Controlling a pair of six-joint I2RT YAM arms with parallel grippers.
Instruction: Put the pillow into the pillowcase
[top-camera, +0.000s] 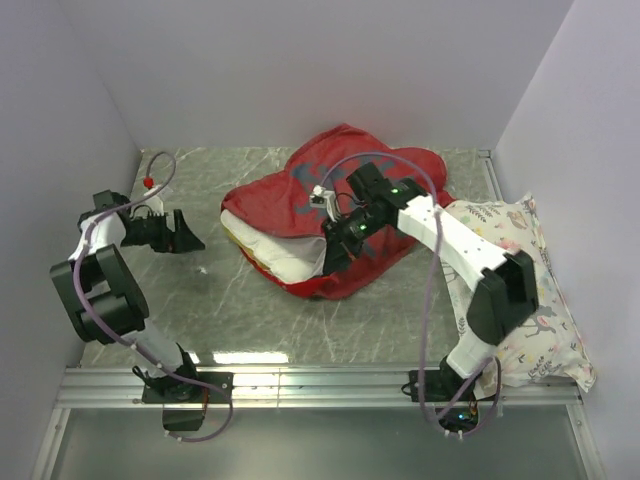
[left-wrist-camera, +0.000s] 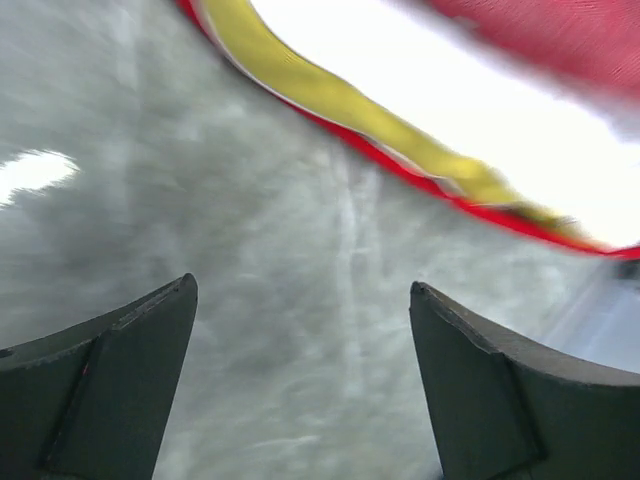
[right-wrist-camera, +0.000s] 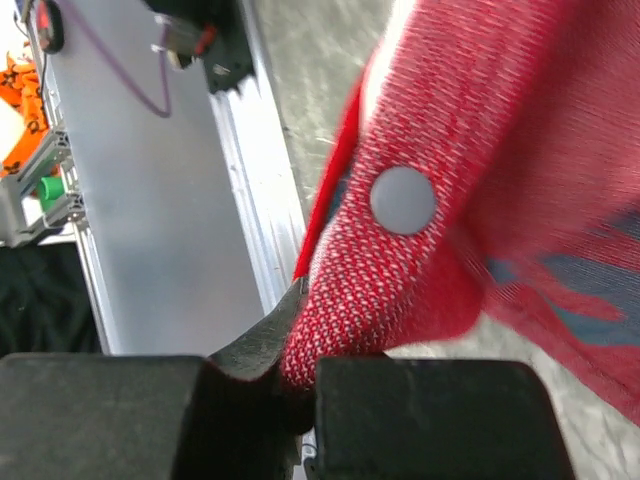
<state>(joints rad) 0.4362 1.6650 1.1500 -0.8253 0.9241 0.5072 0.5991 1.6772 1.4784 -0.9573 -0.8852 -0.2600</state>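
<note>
The red pillowcase (top-camera: 345, 190) lies rumpled in the middle of the table. The white pillow (top-camera: 285, 250) with its yellow strip (left-wrist-camera: 330, 100) sticks out of the case's left opening. My right gripper (top-camera: 335, 250) is shut on the red pillowcase's edge (right-wrist-camera: 400, 270), beside a grey snap button (right-wrist-camera: 403, 199), and holds it up over the pillow. My left gripper (top-camera: 185, 232) stands open to the left of the pillow, apart from it, with only bare table between its fingers (left-wrist-camera: 130, 380).
A floral animal-print pillow (top-camera: 530, 300) lies at the right edge, partly under the right arm. White walls close in the back and sides. A metal rail (top-camera: 320, 385) runs along the near edge. Grey marble tabletop (top-camera: 200, 300) lies between the left gripper and the rail.
</note>
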